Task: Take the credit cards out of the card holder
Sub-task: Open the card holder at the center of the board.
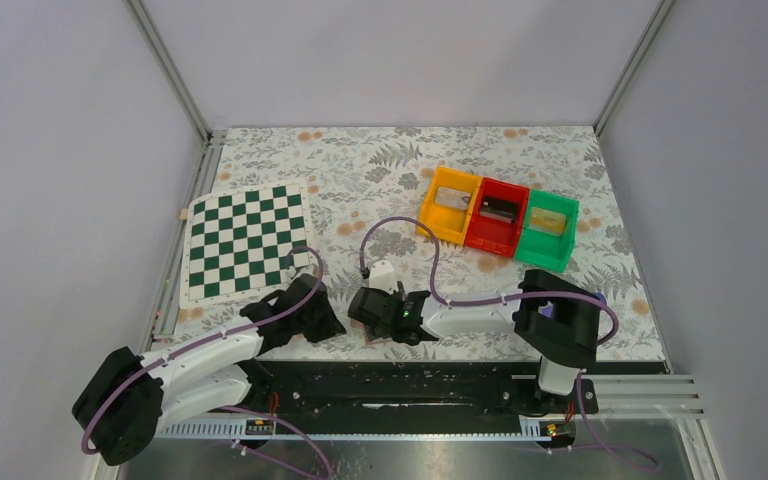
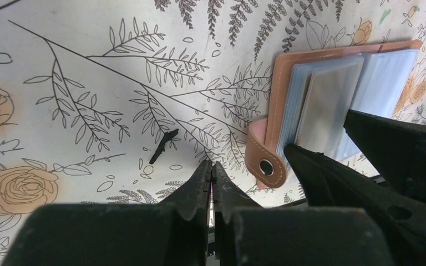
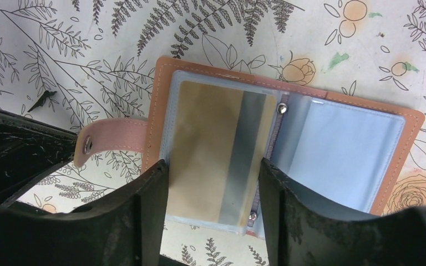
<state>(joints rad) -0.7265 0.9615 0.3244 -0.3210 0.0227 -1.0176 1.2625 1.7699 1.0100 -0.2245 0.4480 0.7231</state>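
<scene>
- While the right claw (image 3: pixel 213 163) hangs tilted over the open card holder (image 3: pixel 154 105), its two fingers (image 3: pixel 144 221) stand well apart. One is at each long side of the yellowish card (image 3: pixel 205 138). Whether the sleeve and card are pinched between them, and whether the tips press on the clear sleeve (image 3: pixel 173 88), cannot be told.
- That card's long axis runs from the top of the right wrist frame to the bottom, leaning a little, with a grey stripe down its right side. The claw therefore spans the card's short width.
- One fingertip sits at the sleeve's outer edge, beside the leather rim. The other sits at the spine (image 3: pixel 277 138), close to its rivets.
- My judgement is that the card must slide out along its long axis, so closing across the width here squeezes sleeve and card together.
- Further out, the card holder lies flat and spread on the desk (image 3: pixel 366 33). Its snap strap (image 3: pixel 111 141) sticks out toward the left middle of the frame. The page right of the spine shows only pale blue sleeves (image 3: pixel 349 149), with no card visible in them.
- Over in the left wrist view, the left claw (image 2: pixel 212 166) is closed tight on nothing, low over the desk. The card holder lies to its right in that frame, with the strap near its tips.
- Of the two arms the right is the nearer, already above the card, while the left waits just beside the holder.
</scene>
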